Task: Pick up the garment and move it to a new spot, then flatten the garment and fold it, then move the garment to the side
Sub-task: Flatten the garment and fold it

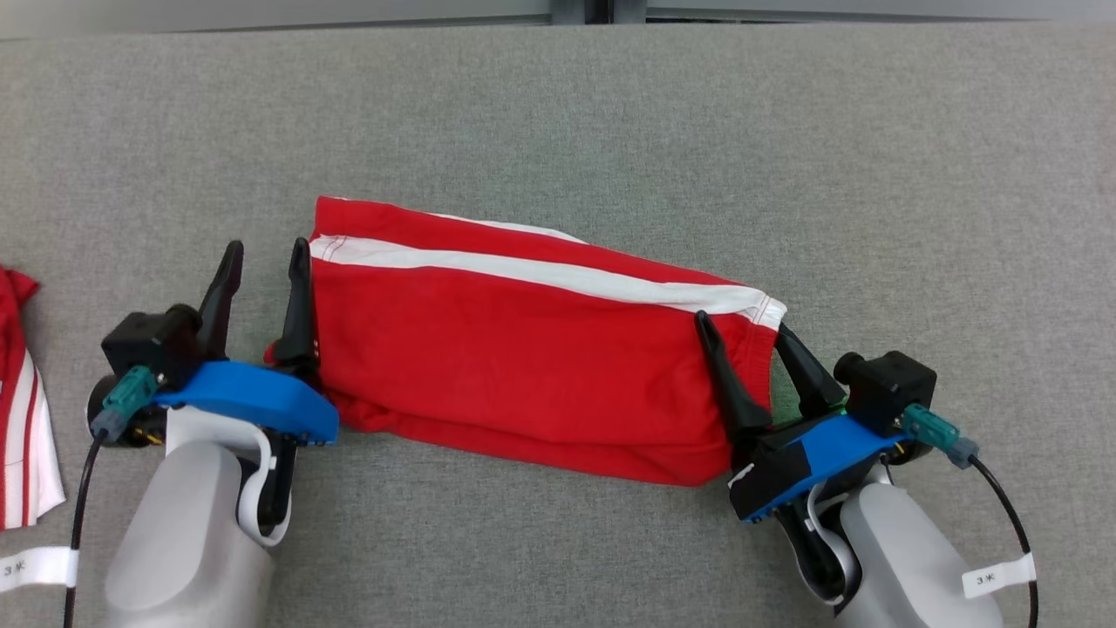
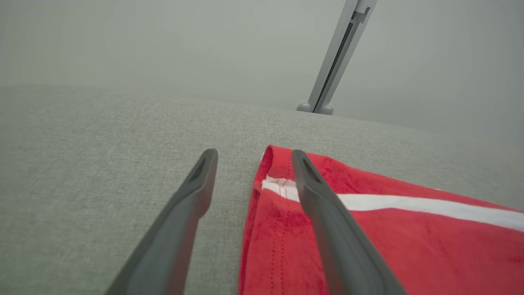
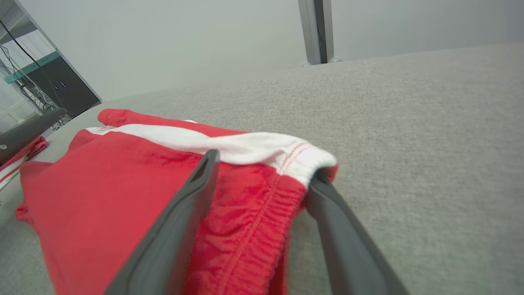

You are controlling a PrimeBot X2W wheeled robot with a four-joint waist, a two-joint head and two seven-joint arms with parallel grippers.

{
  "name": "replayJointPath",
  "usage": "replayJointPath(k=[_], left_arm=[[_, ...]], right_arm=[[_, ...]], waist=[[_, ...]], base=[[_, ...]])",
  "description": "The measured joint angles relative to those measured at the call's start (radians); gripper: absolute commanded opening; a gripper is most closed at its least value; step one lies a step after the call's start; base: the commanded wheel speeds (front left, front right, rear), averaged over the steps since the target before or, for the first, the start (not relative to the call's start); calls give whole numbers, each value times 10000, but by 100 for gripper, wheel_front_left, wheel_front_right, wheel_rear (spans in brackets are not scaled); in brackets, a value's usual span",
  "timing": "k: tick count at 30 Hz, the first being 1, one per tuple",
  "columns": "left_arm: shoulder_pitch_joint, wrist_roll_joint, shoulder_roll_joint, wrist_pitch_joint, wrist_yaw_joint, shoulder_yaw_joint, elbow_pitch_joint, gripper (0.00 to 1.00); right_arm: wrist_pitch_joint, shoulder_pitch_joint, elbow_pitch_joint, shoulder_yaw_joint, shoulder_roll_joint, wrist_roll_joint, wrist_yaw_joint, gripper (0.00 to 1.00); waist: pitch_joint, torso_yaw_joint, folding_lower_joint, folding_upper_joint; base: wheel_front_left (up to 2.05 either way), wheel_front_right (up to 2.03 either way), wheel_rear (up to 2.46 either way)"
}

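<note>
A red garment [image 1: 523, 349] with a white stripe lies folded in a long band across the middle of the grey cloth table [image 1: 558, 122]. My left gripper [image 1: 266, 253] stands open at its left end: one finger lies along the garment's [image 2: 409, 246] edge and the other is over bare cloth, as the left wrist view of that gripper [image 2: 254, 153] shows. My right gripper [image 1: 741, 324] is open at the right end. Its jaws straddle the garment's [image 3: 102, 184] elastic corner without pinching it, seen close in the right gripper's [image 3: 266, 164] own view.
A second red and white striped garment [image 1: 17, 419] lies at the table's left edge. A grey metal post [image 2: 335, 57] rises at the table's far edge. Bare grey cloth stretches behind and to the right of the garment.
</note>
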Motion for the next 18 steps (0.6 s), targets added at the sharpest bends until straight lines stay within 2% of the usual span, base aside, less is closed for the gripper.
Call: replayJointPath(k=[7, 18], left_arm=[[908, 328, -286, 0, 0, 616, -36, 100], [1426, 485, -631, 0, 0, 830, 203, 100]], right_arm=[[2, 733, -75, -895, 38, -859, 0, 100], [0, 1517, -775, -2525, 94, -2571, 0, 100]], waist=[[-623, 2, -2, 0], [-1085, -100, -2, 0]], base=[[0, 0, 0], [0, 0, 0]])
